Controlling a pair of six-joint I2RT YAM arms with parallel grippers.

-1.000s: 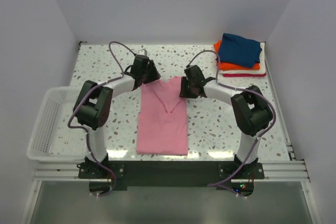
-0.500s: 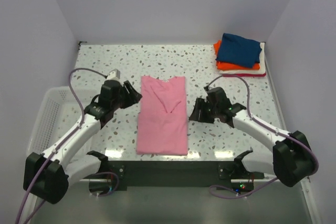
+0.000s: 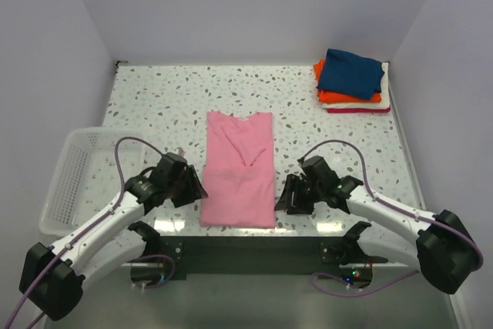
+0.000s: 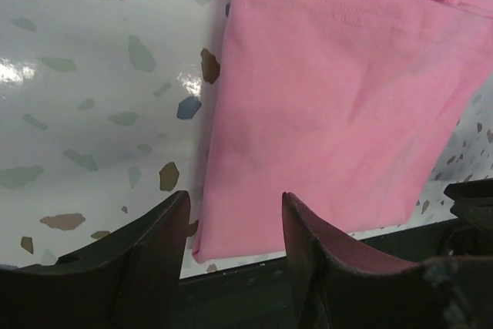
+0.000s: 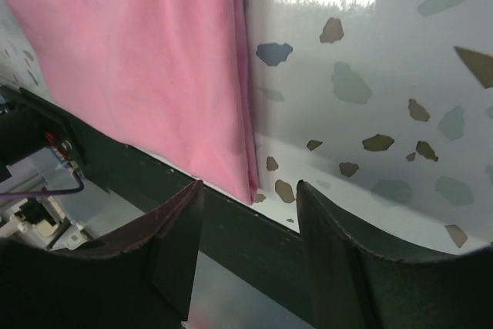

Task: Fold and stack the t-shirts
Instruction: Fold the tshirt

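Note:
The light pink t-shirt (image 3: pixel 239 169) lies flat as a long folded strip in the middle of the speckled table, neck end far, hem at the near edge. My left gripper (image 3: pixel 194 188) sits open at its near left corner (image 4: pixel 223 236), nothing between the fingers. On the other side my right gripper (image 3: pixel 285 196) is open at the near right corner (image 5: pixel 248 182), also holding nothing. Folded t-shirts are stacked (image 3: pixel 351 81) at the far right: navy blue on top, then orange, white and red.
A white wire basket (image 3: pixel 68 182) stands on the table's left side, close to my left arm. The black front rail (image 3: pixel 246 246) runs just below the shirt's hem (image 4: pixel 308 267).
Both arms have pulled back from the shirt's far neck end to its near corners. The collar end now lies flat and released.

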